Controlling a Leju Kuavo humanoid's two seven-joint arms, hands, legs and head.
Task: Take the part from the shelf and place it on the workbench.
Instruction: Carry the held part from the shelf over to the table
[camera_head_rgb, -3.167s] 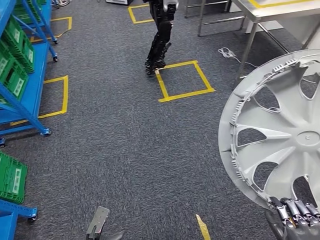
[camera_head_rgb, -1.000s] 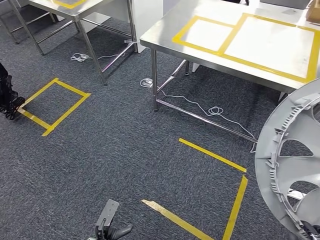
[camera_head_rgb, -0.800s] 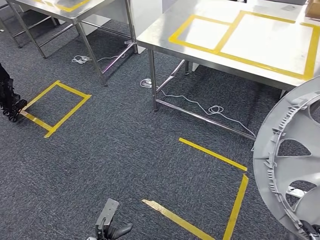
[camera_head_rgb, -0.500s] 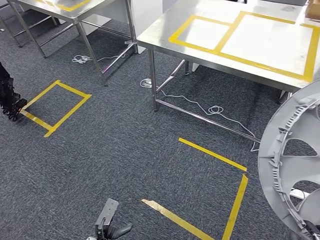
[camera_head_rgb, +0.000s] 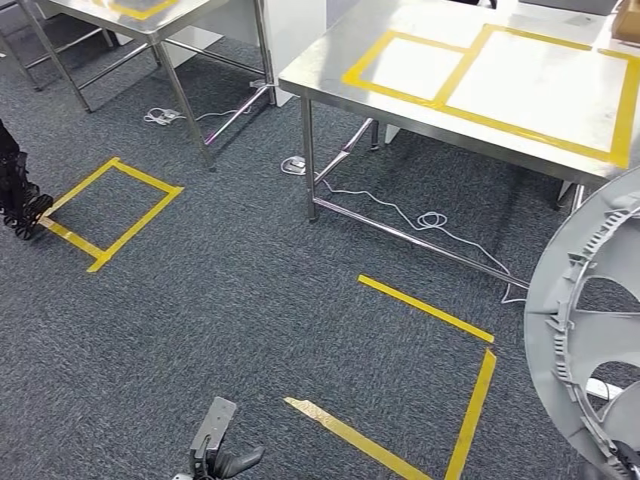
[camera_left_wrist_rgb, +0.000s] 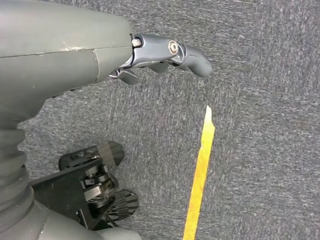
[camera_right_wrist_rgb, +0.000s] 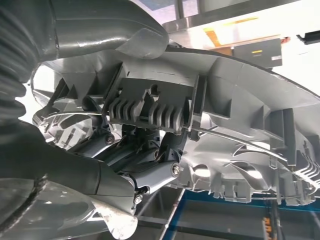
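Head view first: the grey wheel cover stands up on edge at the right side, cut off by the frame, its ribbed back rim facing us. Just a dark sliver of the right hand peeks in at the bottom corner under it, too little here to read the grip. Ahead sits the steel workbench, marked out with yellow tape rectangles; the cover is well short of it, up in the air over the carpet. A white cable trails under the bench. A second steel table stands off to the left, and more yellow tape squares mark the dark grey carpet. Low down, the left hand just pokes into view.

Left wrist view now: the left hand hangs over the carpet, fingers loosely out, nothing in it. A yellow tape strip runs across the floor beneath.

Right wrist view, and this settles it: the right hand's fingers are hooked through the cover's back, wrapped around its clips and ribs, gripping it firmly. Behind the cover, a bright surface with a yellow line and some blue framing show, blurred and hard to make out.
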